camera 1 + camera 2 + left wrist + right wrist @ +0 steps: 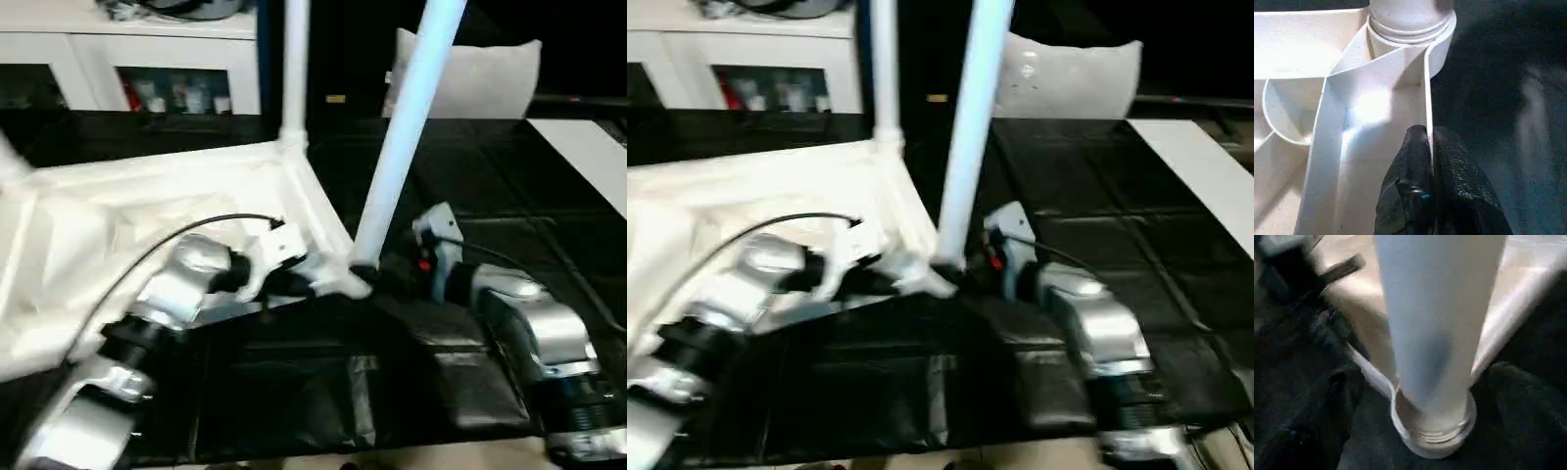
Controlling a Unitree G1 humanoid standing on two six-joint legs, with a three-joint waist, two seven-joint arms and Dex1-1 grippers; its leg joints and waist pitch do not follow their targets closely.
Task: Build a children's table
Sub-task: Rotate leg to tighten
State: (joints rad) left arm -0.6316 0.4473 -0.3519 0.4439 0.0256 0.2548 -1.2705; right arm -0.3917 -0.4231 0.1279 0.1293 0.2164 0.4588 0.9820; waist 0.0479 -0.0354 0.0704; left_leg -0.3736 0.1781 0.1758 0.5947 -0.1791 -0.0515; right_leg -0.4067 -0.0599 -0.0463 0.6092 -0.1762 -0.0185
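Note:
The white tabletop (118, 225) lies underside up on a black mat. One white leg (294, 69) stands upright in its far corner socket. A second leg (407, 137) rises from the near corner socket (1432, 440) and leans to the right. My left gripper (1427, 134) is shut on the tabletop's thin raised rim (1427, 88), just short of that near corner. My right gripper (377, 274) is at the base of the leaning leg. Its black fingers (1518, 401) stand wide apart on either side of the leg, open.
A grey-white pillow-like bag (480, 78) sits at the back right, and a flat white board strip (588, 157) lies along the right edge. A white cabinet (147, 59) stands behind at the left. A black cable (196, 230) arches over my left forearm.

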